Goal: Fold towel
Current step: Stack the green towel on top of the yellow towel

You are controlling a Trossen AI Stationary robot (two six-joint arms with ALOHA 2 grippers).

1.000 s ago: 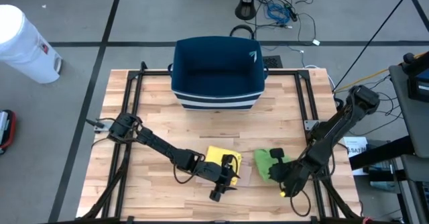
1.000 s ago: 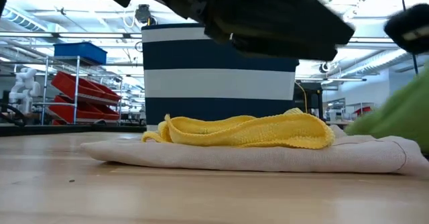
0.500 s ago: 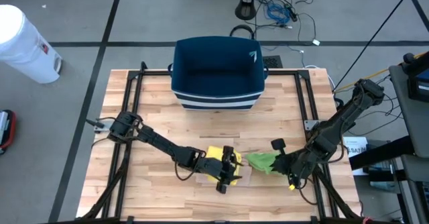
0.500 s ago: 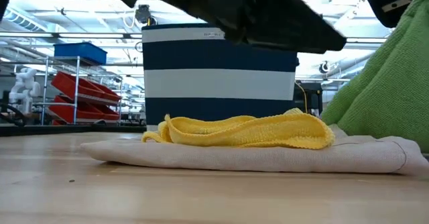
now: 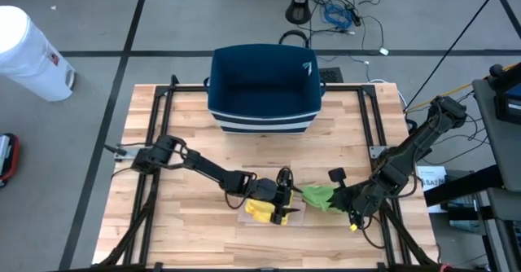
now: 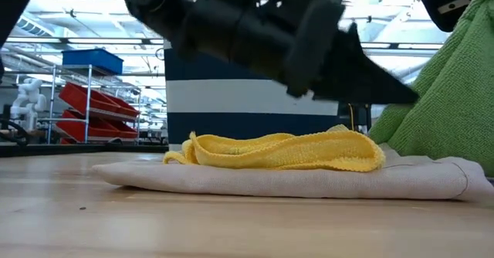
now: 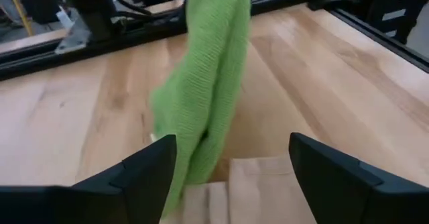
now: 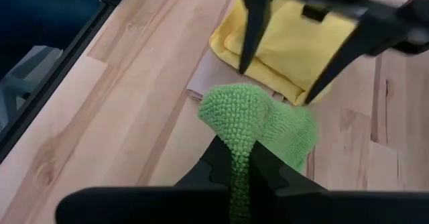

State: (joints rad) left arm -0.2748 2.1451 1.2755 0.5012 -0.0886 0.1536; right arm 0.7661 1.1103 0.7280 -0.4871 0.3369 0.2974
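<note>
Your left end effector (image 5: 283, 199) sits low over the middle of the front half of the desk (image 5: 187, 125), right above the yellow towel (image 5: 262, 209). Its two fingers (image 7: 134, 177) stand wide apart with nothing between them; in the left wrist view you see only bare wood and cloth through the gap.

The yellow towel lies folded on top of a beige towel (image 6: 309, 181), which is spread flat on the desk. In the low view the yellow one forms a rumpled mound on the beige layer, whose edges stick out on both sides.

Your right end effector (image 5: 346, 200) is just to the right of that stack, near the desk's front right corner. Its fingers are pinched tight on a green towel (image 5: 317, 195), which hangs from the grip; the right wrist view shows the green cloth bunched between the fingers and drooping toward the wood. The green towel's lower end reaches the right edge of the beige towel.

Behind all this, at the back of the desk, stands a dark blue bin (image 5: 264, 89) with white stripes.
</note>
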